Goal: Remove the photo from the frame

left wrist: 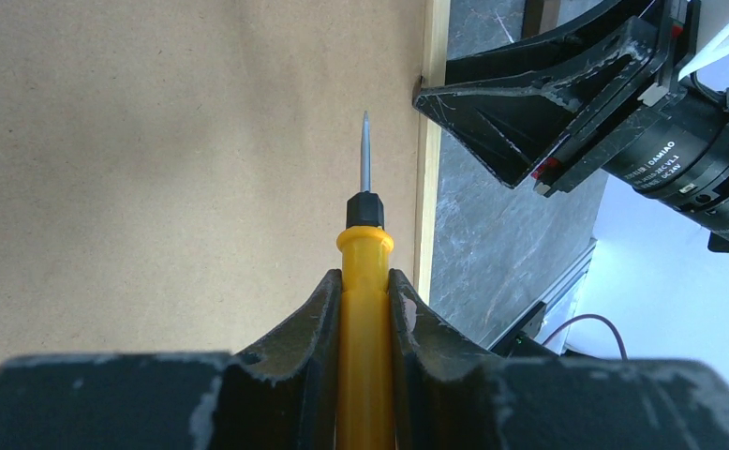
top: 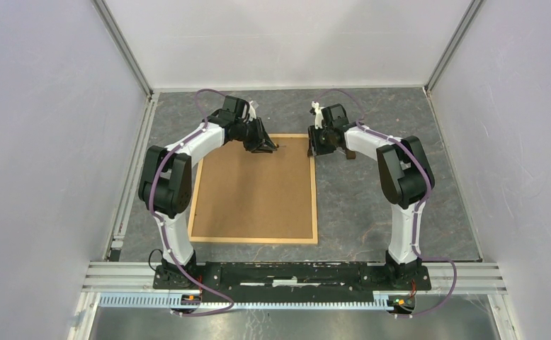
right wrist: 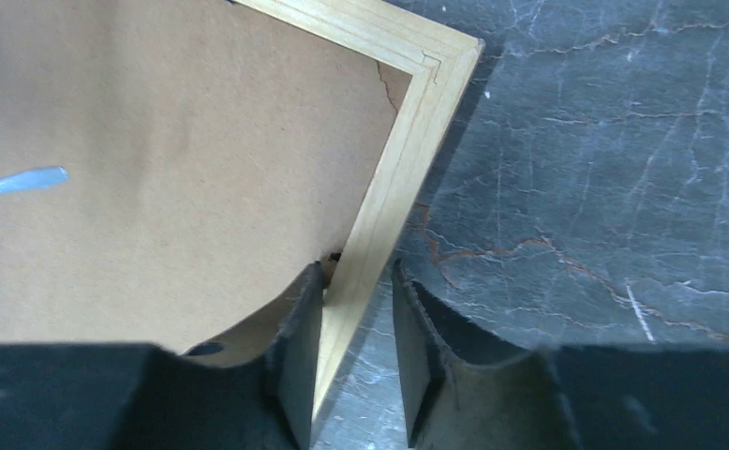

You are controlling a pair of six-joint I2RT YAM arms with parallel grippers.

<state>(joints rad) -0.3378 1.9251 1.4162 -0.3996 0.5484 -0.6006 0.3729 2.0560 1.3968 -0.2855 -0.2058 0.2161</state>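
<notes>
The frame (top: 314, 198) lies face down on the table, its brown fibreboard back (top: 255, 191) up inside a light-wood rim. The photo is hidden under it. My left gripper (top: 262, 145) is shut on a yellow-handled screwdriver (left wrist: 365, 253) and holds the metal tip (left wrist: 365, 150) over the board near the far edge, close to the rim (left wrist: 430, 141). My right gripper (top: 315, 147) is at the frame's far right corner. In the right wrist view its jaws (right wrist: 356, 277) stand slightly apart astride the rim (right wrist: 408, 159), one finger over the board and one over the table.
The table top (top: 372, 205) is dark grey stone pattern, walled by white panels on three sides. An aluminium rail (top: 294, 276) runs along the near edge at the arm bases. The right gripper's black body (left wrist: 548, 103) is close beside the screwdriver tip.
</notes>
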